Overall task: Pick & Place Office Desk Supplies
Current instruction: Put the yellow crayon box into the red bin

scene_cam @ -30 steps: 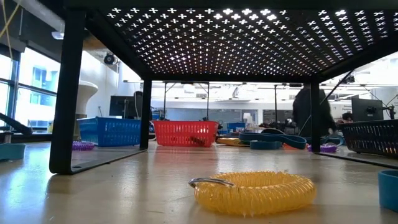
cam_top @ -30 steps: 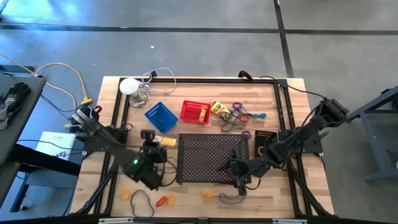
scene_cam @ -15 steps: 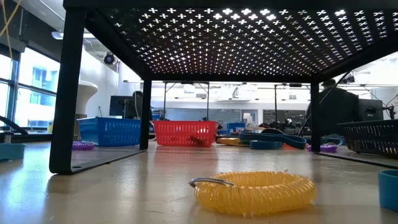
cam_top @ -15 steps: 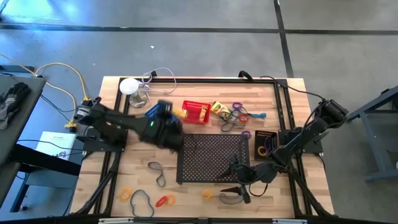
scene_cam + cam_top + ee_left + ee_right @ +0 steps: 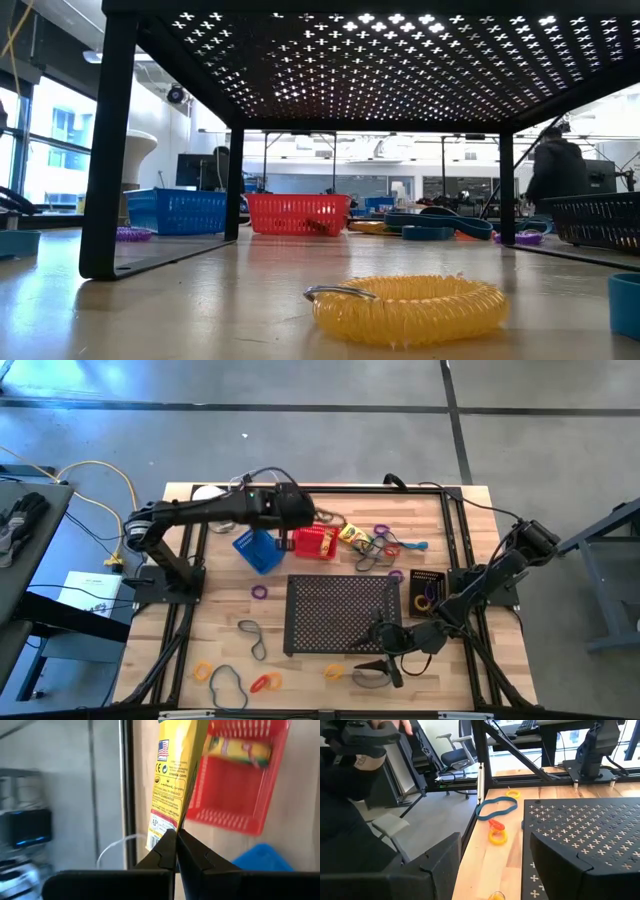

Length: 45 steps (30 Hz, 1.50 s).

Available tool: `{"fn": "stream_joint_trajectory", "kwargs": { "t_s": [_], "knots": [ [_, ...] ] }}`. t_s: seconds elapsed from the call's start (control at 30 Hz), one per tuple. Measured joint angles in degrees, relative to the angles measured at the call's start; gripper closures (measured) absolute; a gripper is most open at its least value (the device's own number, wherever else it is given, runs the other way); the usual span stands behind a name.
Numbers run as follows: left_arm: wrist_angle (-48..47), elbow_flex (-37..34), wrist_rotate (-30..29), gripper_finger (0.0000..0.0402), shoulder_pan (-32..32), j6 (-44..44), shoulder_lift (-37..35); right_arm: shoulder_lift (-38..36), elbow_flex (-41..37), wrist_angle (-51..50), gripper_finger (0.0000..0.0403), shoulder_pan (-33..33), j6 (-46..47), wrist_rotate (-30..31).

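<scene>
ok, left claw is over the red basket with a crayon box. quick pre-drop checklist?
1. Grip: left claw is shut on the yellow crayon box, pinching its lower edge. ok.
2. Box over target: the wrist view shows it beside the red basket, overlapping only its edge. not ok.
3. Room in basket: another crayon box already lies inside; bare floor remains beside it. ok.
4. Blue basket apart from the red one. ok.
5. Height above the rim. ok.
6. Right claw open, high by the black tray's near edge, far from the drop. ok.
</scene>
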Motion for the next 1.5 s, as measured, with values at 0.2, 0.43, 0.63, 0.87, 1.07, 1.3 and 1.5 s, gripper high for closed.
{"fn": "stream_joint_trajectory", "kwargs": {
  "t_s": [0.2,0.43,0.63,0.87,1.07,1.3,1.5],
  "knots": [
    [2.3,-0.3,8.2,0.0401,4.7,-0.1,1.4,0.0,0.0,0.0,0.0176,0.0,2.6,0.0],
    [4.3,-0.3,9.0,0.0401,4.7,1.3,6.7,0.0,0.0,-0.2,0.0176,0.0,4.4,0.0],
    [5.6,-0.3,10.0,0.0401,4.7,1.5,10.2,0.0,0.0,-0.6,0.0176,0.0,5.4,0.0],
    [8.8,-0.3,16.6,0.0401,5.7,0.9,12.4,-0.1,0.0,-0.8,0.0176,0.0,5.4,0.0],
    [9.8,-0.3,18.0,0.0401,5.7,-0.1,14.2,-0.1,0.0,-1.7,0.0176,0.0,5.1,0.0],
    [10.4,-0.3,18.8,0.0401,5.7,-0.2,17.4,-0.1,-0.1,-2.4,0.0176,0.0,4.7,0.0],
    [11.3,-0.3,19.1,0.0401,5.7,-0.3,19.4,-0.1,-0.1,-2.7,0.0176,0.0,4.3,0.0]
  ]
}}
